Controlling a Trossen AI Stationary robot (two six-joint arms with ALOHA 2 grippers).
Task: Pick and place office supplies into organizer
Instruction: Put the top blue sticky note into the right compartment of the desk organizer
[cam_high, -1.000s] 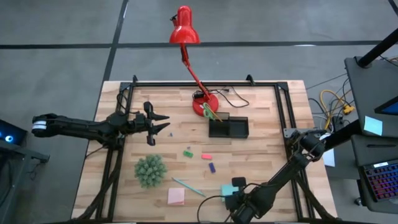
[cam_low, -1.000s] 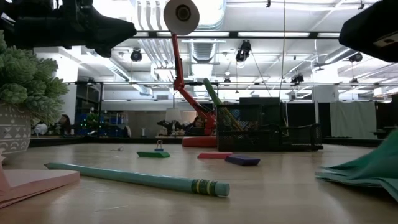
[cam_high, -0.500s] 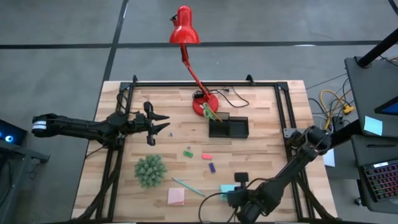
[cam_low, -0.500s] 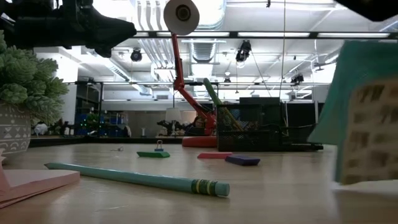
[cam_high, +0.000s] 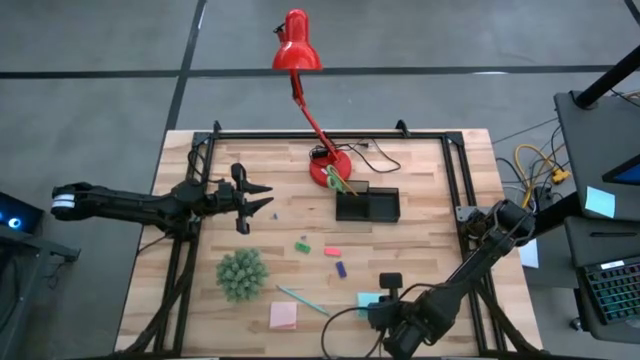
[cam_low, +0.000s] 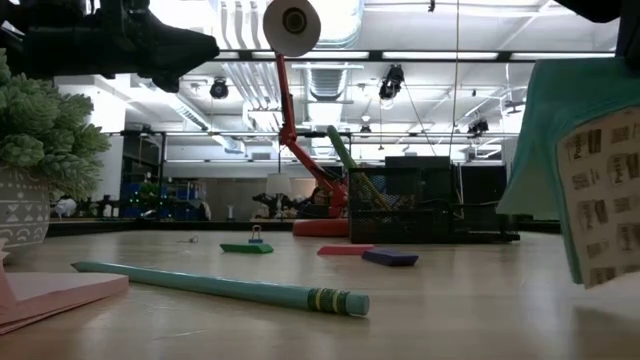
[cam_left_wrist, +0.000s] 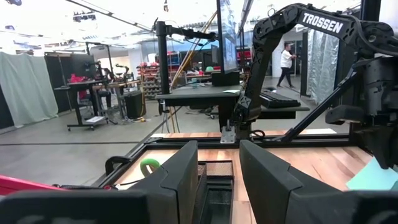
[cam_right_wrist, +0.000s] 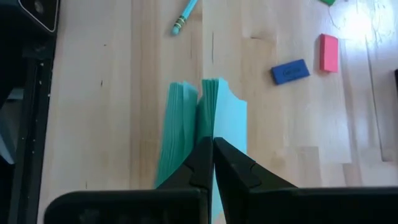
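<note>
My right gripper hovers near the table's near edge, shut on the light-blue sticky pad, which also shows in the low view. On the table lie the pink pad, the teal pen and the green, red-pink and purple pieces. The black organizer stands beside the lamp base, with green-handled scissors sticking out of it. My left gripper waits open, raised over the table's left part. My right gripper pinches the light-blue pad's upper sheets at their edge between both fingers, coming from above and pointing down. The pad fans into two bunches. It hangs below the fingers, tilted and lifted clear of the table.
A fuzzy green ball plant sits near the pink pad. The red lamp rises from its round base by the organizer. A black frame runs round the table. Bare wood lies between the small pieces and the organizer.
My right gripper has risen, shifting slightly toward the far edge, and kept shut. The light-blue pad, which lay on the table a second ago, has come up with it and now hangs clear of the wood, its sheets fanned.
</note>
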